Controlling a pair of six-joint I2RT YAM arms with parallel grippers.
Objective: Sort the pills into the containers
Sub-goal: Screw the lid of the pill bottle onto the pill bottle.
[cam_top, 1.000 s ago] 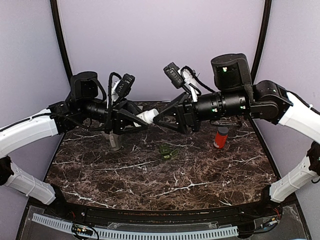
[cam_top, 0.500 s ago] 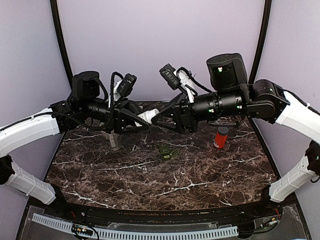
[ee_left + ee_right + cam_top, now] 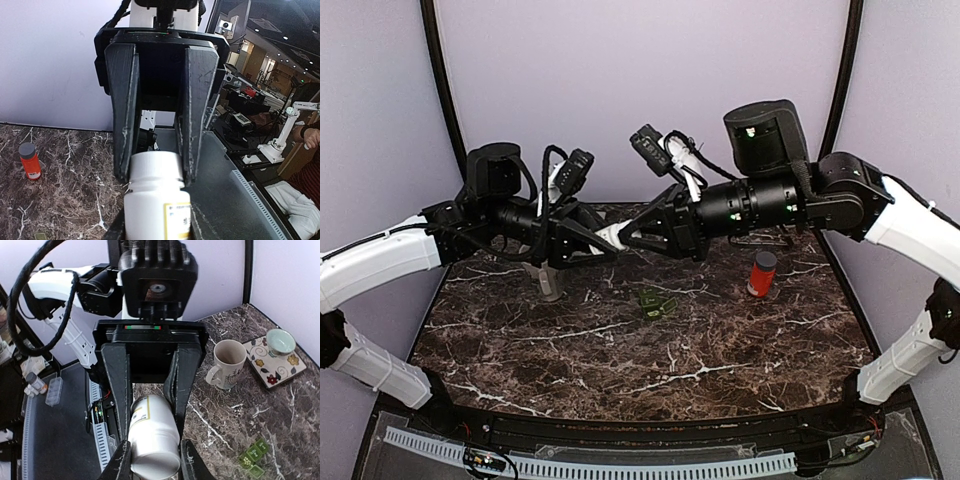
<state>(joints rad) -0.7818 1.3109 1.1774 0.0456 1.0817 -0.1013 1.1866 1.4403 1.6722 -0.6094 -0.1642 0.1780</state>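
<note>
- Dark marble tabletop (image 3: 620, 380) and lilac walls frame two robot arms meeting in mid-air.
- A white pill bottle (image 3: 613, 234) hangs between them, raised above and slightly to the left of the green pill organiser (image 3: 658, 302), which lies flat on the marble.
- The left gripper (image 3: 150, 426) is closed on the bottle's labelled body. The right gripper (image 3: 155, 169) clamps the opposite end, apparently the cap, with a finger pressed to each side.
- An orange vial (image 3: 761, 273) with a grey cap stands upright to the right of the organiser, well apart from it. A mug (image 3: 548, 282) sits to the organiser's left.
- No loose pills show anywhere, and the organiser's compartments are too small to tell whether they hold anything.
- Sorting looks barely begun: the two-handed grip suggests the bottle is only now being opened. Pouring out, dividing the pills among compartments and dealing with the orange vial all appear to remain.
</note>
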